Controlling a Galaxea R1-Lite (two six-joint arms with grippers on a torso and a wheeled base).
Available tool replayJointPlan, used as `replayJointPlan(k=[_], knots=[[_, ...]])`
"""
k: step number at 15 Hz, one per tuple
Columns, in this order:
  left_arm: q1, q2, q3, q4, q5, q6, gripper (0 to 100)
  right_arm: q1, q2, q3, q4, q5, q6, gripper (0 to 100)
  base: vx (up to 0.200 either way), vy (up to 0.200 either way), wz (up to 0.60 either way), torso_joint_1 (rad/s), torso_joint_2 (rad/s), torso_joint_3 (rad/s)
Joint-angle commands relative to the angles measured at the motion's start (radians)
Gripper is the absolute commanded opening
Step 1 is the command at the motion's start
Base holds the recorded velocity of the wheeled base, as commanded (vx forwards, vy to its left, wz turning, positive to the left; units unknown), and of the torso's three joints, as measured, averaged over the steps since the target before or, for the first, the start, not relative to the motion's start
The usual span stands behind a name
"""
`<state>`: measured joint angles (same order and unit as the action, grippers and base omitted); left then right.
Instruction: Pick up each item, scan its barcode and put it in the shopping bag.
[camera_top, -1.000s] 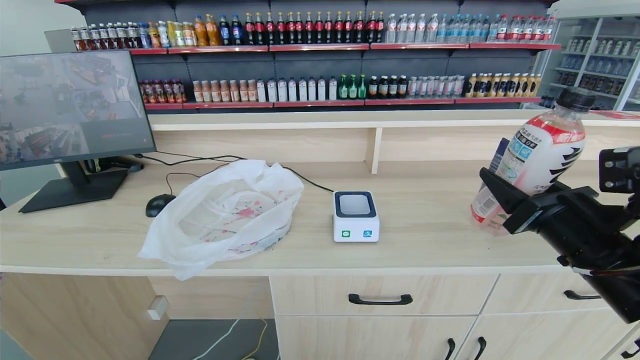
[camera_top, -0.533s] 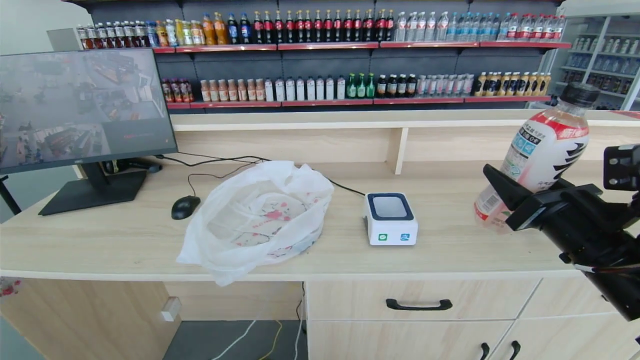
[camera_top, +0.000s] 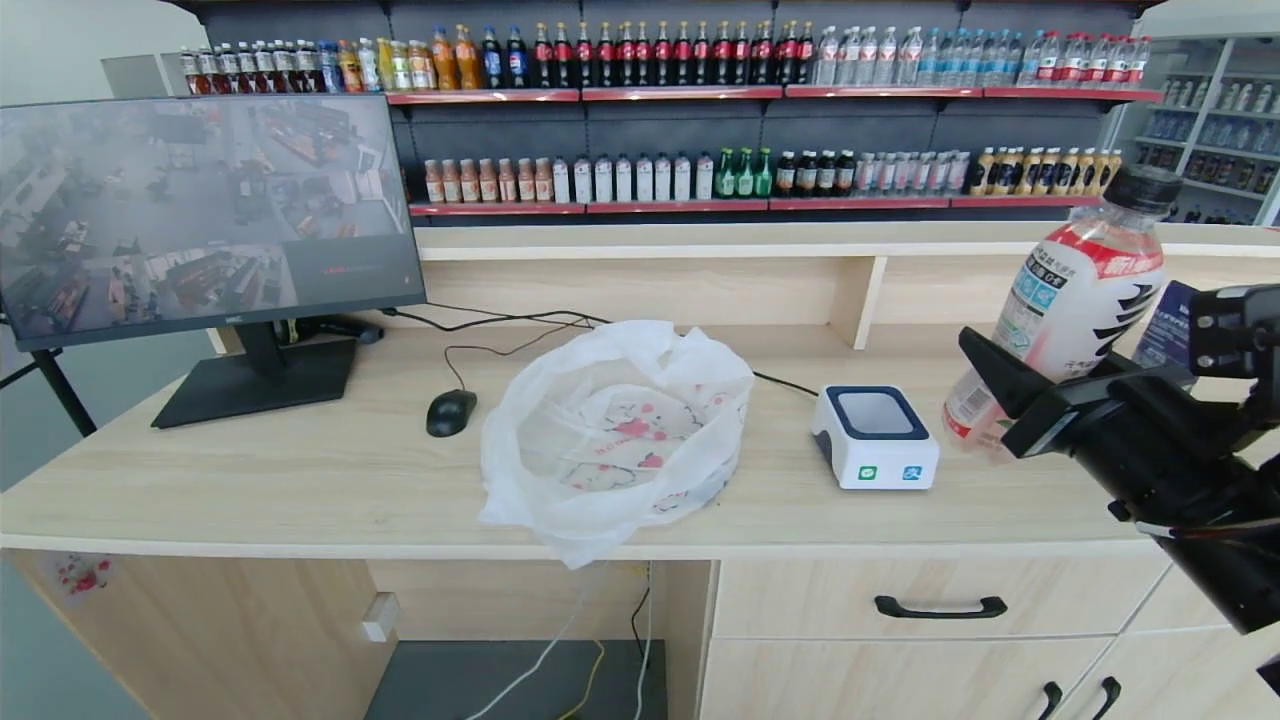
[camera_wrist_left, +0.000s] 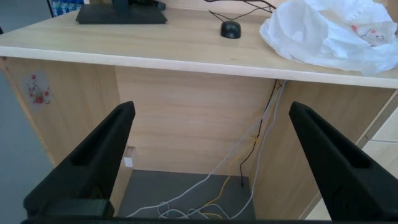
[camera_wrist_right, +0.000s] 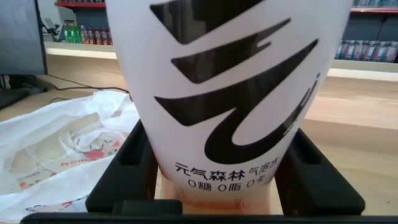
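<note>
1. The bottle (camera_top: 1085, 300) is being held up over the right end of the counter (camera_top: 300, 480), leaning a bit with its dark cap on top. It's got a white label with black strokes and a red band near the neck.
2. The right gripper (camera_top: 1040, 385) is clamping it around the lower half. From the right wrist view, the bottle (camera_wrist_right: 230, 93) is sitting snug in the gripper (camera_wrist_right: 221, 186), one finger on each side.
3. The scanner (camera_top: 875, 437) is sitting on the counter just left of the bottle, window facing up.
4. The shopping bag (camera_top: 620, 435) is lying open left of the scanner, near it but apart, with one flap drooping over the counter's front edge.
5. Further left, a mouse (camera_top: 451, 412) and a monitor (camera_top: 200, 215) are sitting on the counter.
6. The left gripper (camera_wrist_left: 211, 162) is hanging low in front of the counter, below its top, fingers spread wide and gripping nothing. Cables (camera_wrist_left: 255, 149) are dangling underneath.
7. Shelves (camera_top: 700, 95) of drinks are lining the back wall.
</note>
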<state>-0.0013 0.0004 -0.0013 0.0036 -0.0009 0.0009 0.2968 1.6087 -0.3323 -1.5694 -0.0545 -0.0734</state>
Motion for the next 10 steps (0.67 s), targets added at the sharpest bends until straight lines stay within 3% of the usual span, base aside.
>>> replayJointPlan(k=[1,5,10], knots=[[0.001,0.0,0.0,-0.001,-0.001,0.001,100,-0.002,0.045,-0.031,-0.001,0.001,-0.014,0,0.0,0.0,0.0,0.0,0.0,0.0],[0.003,0.0,0.0,-0.001,-0.001,0.001,100,-0.016,0.111,-0.093,-0.001,0.001,-0.036,0,0.0,0.0,0.0,0.0,0.0,0.0],[0.001,0.0,0.0,-0.001,-0.001,-0.004,100,-0.033,0.137,-0.122,-0.001,0.001,-0.045,0,0.2,0.0,0.0,-0.003,0.0,0.003]])
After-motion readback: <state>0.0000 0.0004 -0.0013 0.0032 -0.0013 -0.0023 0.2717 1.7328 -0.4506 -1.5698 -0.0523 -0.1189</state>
